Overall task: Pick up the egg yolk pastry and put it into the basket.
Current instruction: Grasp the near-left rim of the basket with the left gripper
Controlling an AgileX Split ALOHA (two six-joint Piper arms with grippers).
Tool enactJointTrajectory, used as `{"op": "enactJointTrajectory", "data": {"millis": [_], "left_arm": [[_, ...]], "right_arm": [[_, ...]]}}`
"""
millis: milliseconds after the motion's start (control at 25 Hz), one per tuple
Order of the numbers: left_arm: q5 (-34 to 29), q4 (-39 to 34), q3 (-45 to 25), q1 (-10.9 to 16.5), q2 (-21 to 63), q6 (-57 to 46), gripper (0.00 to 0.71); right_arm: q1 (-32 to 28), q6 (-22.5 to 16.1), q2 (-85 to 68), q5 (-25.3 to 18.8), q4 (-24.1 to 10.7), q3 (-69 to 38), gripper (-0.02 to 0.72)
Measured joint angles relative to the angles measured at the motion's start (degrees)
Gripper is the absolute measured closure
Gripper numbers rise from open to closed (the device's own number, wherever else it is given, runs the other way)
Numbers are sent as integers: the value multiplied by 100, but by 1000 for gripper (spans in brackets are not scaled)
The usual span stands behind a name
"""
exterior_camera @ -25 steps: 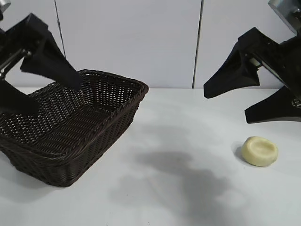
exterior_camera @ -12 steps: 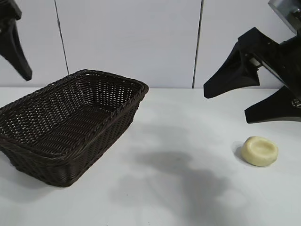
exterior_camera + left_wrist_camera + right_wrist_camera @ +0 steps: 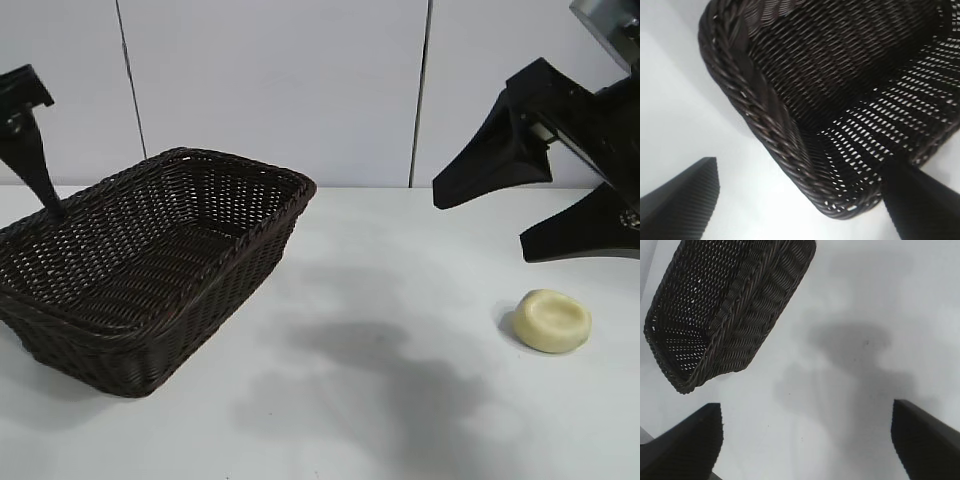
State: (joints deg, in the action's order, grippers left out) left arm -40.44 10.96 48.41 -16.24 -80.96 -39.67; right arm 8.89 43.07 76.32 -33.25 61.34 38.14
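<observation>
Basket (image 3: 150,270) sits at the worktop's left side, dark woven wicker, nothing visible inside it. The left end effector (image 3: 800,200) hangs at that basket's outer left corner, fingers spread wide; its wrist view shows one finger over bare worktop outside the braided rim and the other past the corner, holding nothing. Across the open middle of the worktop (image 3: 400,400) lie only soft shadows. Near the right edge rests the egg yolk pastry (image 3: 552,320), flat on the surface, dimple up, well apart from the basket. Above and just behind it hovers the right end effector (image 3: 525,220), its two dark fingers wide apart and empty, angled downward.

The task looks to be at its opening: the left end effector's approach to the basket, with no grasp made yet. The next move likely calls for the left end effector to lower at the basket's left end.
</observation>
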Motion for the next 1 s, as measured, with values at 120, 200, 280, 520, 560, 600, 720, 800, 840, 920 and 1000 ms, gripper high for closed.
{"op": "enactJointTrajectory", "data": {"millis": [120, 200, 280, 520, 560, 600, 720, 800, 840, 920, 1000], "left_arm": [[241, 10, -42, 0, -206, -265, 76], [427, 27, -42, 0, -332, -357, 76], [542, 52, -42, 0, -469, -481, 76], [573, 66, -42, 0, -949, -646, 76], [579, 66, -42, 0, -993, -646, 76], [604, 61, -42, 0, -1035, -646, 76], [779, 75, -119, 0, -1162, -679, 76], [876, 118, -244, 0, -1243, -771, 76], [922, 139, -304, 0, -1270, -814, 76], [1093, 161, -448, 0, -1288, -871, 76], [1253, 166, -518, 0, -1293, -887, 76]], "right_arm": [[0, 0, 0, 0, 0, 0, 50], [0, 0, 0, 0, 0, 0, 50], [0, 0, 0, 0, 0, 0, 50], [0, 0, 0, 0, 0, 0, 50], [0, 0, 0, 0, 0, 0, 50], [0, 0, 0, 0, 0, 0, 50], [0, 0, 0, 0, 0, 0, 50], [0, 0, 0, 6, 0, 0, 50], [0, 0, 0, 6, -12, 0, 50], [0, 0, 0, 6, -12, 0, 50], [0, 0, 0, 6, -12, 0, 50]]}}
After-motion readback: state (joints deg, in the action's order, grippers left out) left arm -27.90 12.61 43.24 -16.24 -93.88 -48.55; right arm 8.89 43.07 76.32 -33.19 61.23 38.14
